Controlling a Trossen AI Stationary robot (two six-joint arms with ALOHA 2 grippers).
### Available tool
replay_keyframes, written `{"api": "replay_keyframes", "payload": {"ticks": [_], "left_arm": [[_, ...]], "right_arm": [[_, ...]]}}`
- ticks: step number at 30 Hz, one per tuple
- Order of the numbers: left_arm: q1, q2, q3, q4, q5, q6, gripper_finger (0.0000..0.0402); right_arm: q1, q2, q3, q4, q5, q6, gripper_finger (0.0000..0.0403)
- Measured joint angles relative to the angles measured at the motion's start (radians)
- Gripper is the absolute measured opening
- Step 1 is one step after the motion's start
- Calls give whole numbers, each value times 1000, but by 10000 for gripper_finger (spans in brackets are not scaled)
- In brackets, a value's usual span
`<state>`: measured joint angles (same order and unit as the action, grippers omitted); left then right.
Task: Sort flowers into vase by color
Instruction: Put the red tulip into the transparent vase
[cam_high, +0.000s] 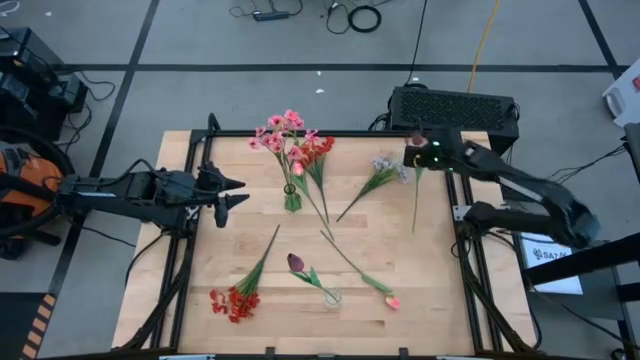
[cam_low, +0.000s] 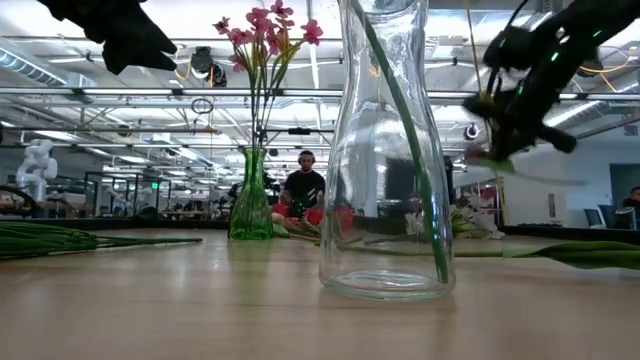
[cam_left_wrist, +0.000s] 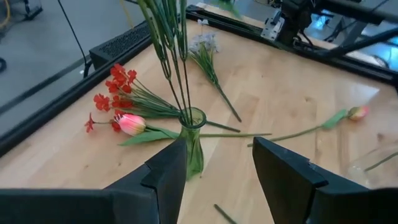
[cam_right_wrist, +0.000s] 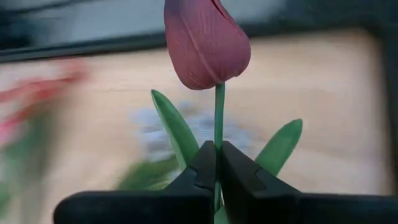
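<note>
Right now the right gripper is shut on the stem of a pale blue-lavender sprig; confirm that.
Wrong flower. The right gripper is shut on the green stem of a dark maroon tulip, as the right wrist view shows.

A black box (cam_high: 455, 108) sits on the floor just beyond the worktop's (cam_high: 420, 280) far right corner. Cables (cam_high: 355, 15) lie on the floor farther off. In the low view a person (cam_low: 303, 185) sits beyond the far edge.

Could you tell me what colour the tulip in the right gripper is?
Dark maroon tulip; the right wrist view shows it best.
</note>
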<state>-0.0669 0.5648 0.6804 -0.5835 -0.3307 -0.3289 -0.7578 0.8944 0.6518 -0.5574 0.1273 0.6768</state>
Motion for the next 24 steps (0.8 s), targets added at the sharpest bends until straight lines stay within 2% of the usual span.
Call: {"api": "replay_keyframes", "payload": {"ticks": [5, 9, 13, 17, 24], "left_arm": [[0, 0, 0, 0, -1, 80, 190], [0, 0, 0, 0, -2, 115, 190], [0, 0, 0, 0, -5, 134, 190], [0, 0, 0, 0, -4, 133, 190], [0, 0, 0, 0, 8, 127, 190]], "right_arm": [[49, -177, 3, 32, -206, -347, 2], [72, -234, 3, 82, -236, -347, 1], [146, -246, 3, 257, -317, -360, 1], [283, -245, 3, 418, -292, -379, 1], [628, -225, -28, 718, -86, -490, 0]]}}
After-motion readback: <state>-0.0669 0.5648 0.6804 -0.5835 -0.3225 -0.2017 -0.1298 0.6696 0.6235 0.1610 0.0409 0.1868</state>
